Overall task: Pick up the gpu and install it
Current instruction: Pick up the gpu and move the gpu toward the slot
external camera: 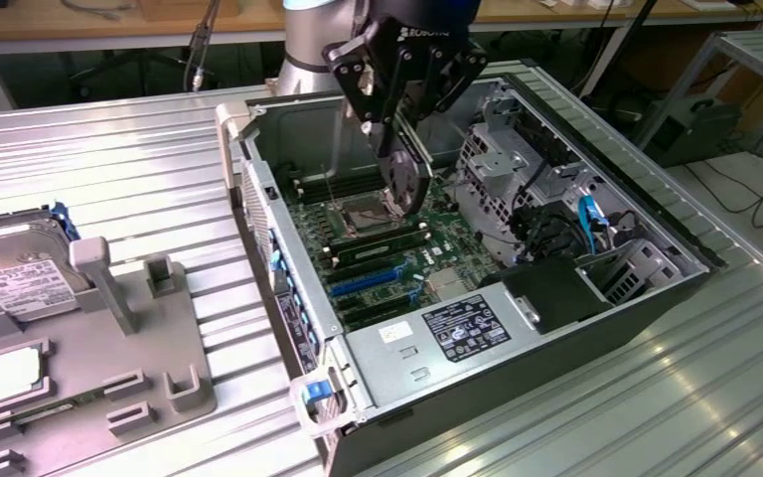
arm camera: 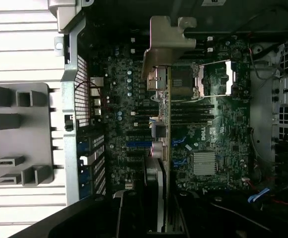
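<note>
**Status – arm / claw**
- Claw [external camera: 396,149] [arm camera: 165,191] is positioned over the open PC case [external camera: 580,328].
- Claw fingers are pressed onto the gpu [external camera: 409,184] [arm camera: 167,124], pinching it by both faces. The card is carried, not resting on the bench [external camera: 116,149].

**Status – gpu**
- Orientation: on edge, dark face toward the exterior view's left.
- Silver bracket [arm camera: 166,37] is at the card end farthest from the claw.
- Location: inside the case opening, above the motherboard [external camera: 395,263] [arm camera: 223,124], approx. over the CPU socket [external camera: 362,211] [arm camera: 196,79] and the adjacent memory slots.
- Contact w/ the board: cannot tell.
- Blue slots [external camera: 362,283] [arm camera: 139,145] lie beside the card, toward the case's perforated rear wall.

**Surroundings**
- Grey fixture [external camera: 130,368] [arm camera: 15,134] sits on the bench at the exterior view's left, just beside the case.
- Hard drive [external camera: 17,273] w/ white label stands in the fixture.
- CPU chip [external camera: 11,373] lies flat in the fixture, near the hard drive.
</note>
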Controlling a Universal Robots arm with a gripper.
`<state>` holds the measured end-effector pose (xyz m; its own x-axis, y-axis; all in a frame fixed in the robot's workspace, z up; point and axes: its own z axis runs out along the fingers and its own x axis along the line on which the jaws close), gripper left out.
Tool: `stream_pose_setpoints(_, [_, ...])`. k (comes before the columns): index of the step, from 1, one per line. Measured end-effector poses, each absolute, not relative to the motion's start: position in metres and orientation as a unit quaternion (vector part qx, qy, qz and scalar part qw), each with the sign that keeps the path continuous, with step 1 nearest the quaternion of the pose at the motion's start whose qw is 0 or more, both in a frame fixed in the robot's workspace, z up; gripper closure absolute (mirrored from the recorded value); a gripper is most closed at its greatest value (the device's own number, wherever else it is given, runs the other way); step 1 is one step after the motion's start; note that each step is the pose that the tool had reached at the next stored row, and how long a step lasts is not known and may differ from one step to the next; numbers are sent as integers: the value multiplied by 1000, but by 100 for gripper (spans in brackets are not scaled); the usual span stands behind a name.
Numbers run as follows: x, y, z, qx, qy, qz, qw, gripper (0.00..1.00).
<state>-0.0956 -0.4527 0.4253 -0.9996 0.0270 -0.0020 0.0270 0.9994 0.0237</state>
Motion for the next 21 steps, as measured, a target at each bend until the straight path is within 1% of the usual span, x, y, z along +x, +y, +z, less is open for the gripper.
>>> stream_pose_setpoints(21, [-41,-453,425,11,1000,12,1,72])
